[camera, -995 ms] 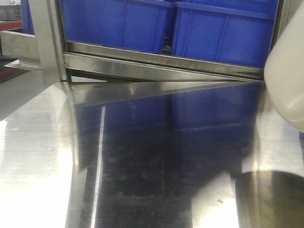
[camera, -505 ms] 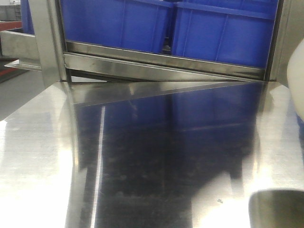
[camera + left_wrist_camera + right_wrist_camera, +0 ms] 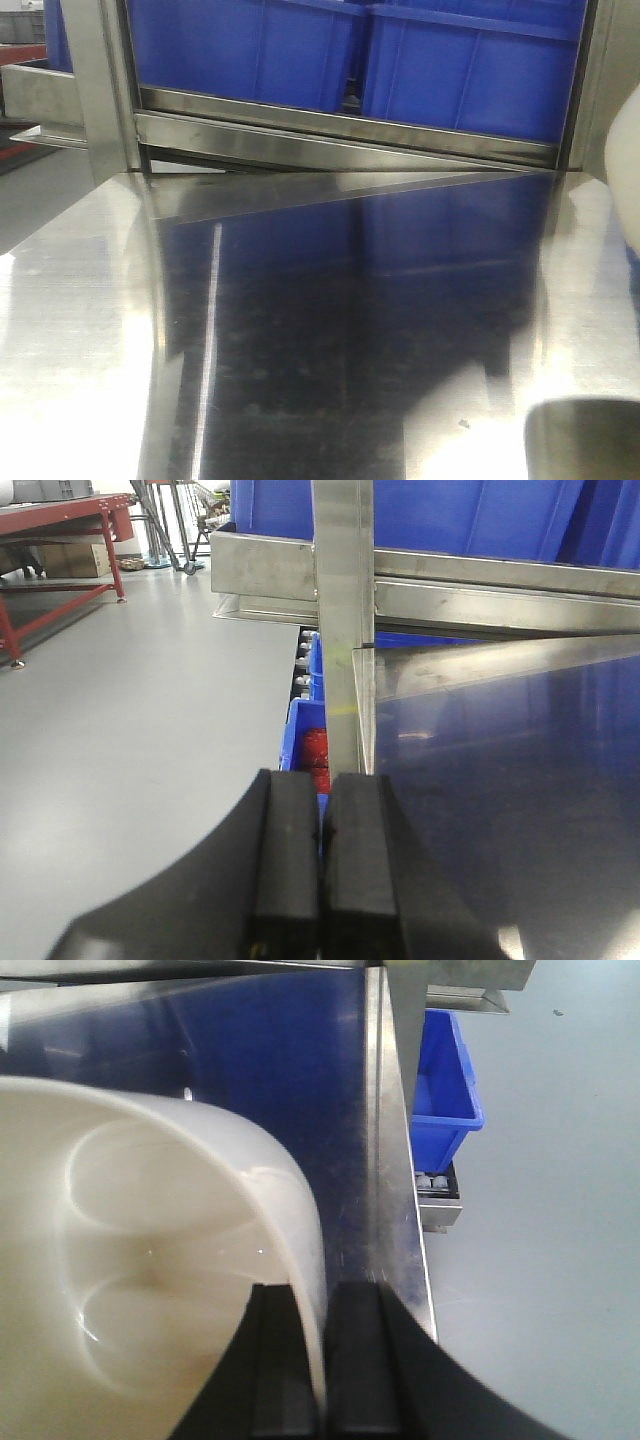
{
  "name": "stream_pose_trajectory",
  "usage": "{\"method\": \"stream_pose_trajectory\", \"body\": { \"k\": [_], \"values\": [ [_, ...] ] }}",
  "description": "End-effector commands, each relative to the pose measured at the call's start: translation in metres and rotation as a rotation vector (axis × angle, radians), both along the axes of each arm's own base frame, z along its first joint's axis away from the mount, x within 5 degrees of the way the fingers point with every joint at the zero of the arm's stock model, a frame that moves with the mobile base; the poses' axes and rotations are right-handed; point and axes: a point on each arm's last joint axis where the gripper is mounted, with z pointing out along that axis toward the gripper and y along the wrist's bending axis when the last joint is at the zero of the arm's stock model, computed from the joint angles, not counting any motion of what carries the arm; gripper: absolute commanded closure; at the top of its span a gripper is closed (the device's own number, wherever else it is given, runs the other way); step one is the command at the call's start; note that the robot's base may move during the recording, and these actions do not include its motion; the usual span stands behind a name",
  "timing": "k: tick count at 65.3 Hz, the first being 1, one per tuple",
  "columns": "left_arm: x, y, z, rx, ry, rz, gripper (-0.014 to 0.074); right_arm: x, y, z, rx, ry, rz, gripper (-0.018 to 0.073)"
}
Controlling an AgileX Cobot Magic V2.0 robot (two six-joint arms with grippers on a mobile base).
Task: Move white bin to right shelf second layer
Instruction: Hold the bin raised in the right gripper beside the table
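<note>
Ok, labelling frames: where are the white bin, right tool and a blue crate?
white bin (image 3: 150, 1250): right wrist view, inner surface.
right tool (image 3: 322, 1305): right wrist view, between fingertips.
blue crate (image 3: 460, 80): front view, front face.

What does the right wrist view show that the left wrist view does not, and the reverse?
Only the right wrist view shows the white bin, its wall pinched in the right claw. Only the left wrist view shows the left claw, shut and empty, a red table and blue crates on the rack above the tabletop. Both show the steel tabletop and the floor.
</note>
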Motion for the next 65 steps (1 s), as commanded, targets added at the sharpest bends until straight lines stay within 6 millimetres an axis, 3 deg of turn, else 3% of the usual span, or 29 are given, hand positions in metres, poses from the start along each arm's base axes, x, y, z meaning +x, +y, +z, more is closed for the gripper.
{"method": "stream_pose_trajectory", "body": {
  "k": [1,65],
  "values": [
    [0.0005,-0.0003,-0.0038,-0.016,-0.064,-0.004,0.0512,0.0026,-0.0003,0.0175,0.006,-0.122,-0.007,0.0483],
    [0.0005,-0.0003,-0.0038,-0.016,-0.064,-0.004,0.0512,0.0026,-0.0003,0.0175,0.006,-0.122,-0.007,0.0483]
  ]
}}
